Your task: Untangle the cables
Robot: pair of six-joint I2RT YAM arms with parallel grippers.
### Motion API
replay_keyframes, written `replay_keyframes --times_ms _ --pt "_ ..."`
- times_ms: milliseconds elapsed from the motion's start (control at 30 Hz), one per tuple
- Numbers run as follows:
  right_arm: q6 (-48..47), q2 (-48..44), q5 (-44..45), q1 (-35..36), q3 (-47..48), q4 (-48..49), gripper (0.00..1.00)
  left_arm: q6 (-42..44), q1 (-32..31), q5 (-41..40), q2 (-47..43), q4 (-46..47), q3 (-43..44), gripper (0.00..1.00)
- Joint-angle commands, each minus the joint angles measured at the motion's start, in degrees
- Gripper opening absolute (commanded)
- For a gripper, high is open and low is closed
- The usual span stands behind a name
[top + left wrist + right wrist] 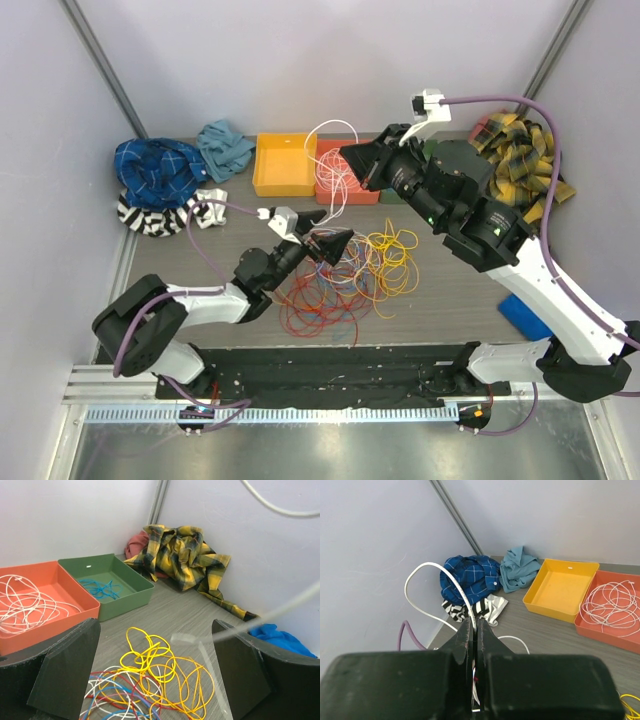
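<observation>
Right tool (pixel 474 627) pinches cable (pixel 429 565) (tangle (pixel 340 288) central).

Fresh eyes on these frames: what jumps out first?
The tangle of cables in the middle of the table stands out first: red, orange, yellow, white and blue loops. The left pincer hangs open well above it. Behind, the right pincer is shut on a white cable over the orange-red tray, which holds white coils.
</observation>
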Motion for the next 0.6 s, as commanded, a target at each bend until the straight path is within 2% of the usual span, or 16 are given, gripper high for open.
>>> replay_keyframes --times_ms 0,167,200,267,300,333,367,500,567 --pt "1.3 -1.7 -1.2 0.0 1.9 -0.1 0.01 1.7 -0.2 0.6 1.2 16.1 3.6 1.0" --pt "1.6 -2.1 -1.2 0.1 1.1 0.1 0.01 1.2 -0.1 1.0 1.7 16.0 5.6 1.0" --pt "1.5 -2.2 -1.3 0.1 0.9 0.0 0.01 1.1 -0.2 1.0 2.0 16.0 6.1 0.97" --pt "1.6 -2.3 -1.3 0.0 0.9 0.0 0.01 1.0 -0.1 0.4 2.2 16.0 6.3 0.65" --pt "1.4 -2.4 -1.2 0.0 0.9 0.0 0.01 0.7 0.0 0.2 2.3 15.6 5.9 0.43" --pt "1.1 -2.7 -0.9 0.1 0.9 0.0 0.01 0.3 0.0 -0.4 2.1 15.3 5.4 0.04" --pt "1.1 -3.1 -0.7 0.1 0.9 -0.1 0.01 -0.3 0.0 -2.7 1.6 15.0 4.8 0.0" --pt "-0.5 -4.1 1.6 0.1 0.6 -0.7 0.01 -0.5 0.0 -6.9 -3.9 8.8 0.8 0.0" --pt "-1.9 -5.1 4.7 0.0 0.4 -0.9 0.01 -2.0 0.1 -11.3 -12.1 -10.2 0.9 0.0"
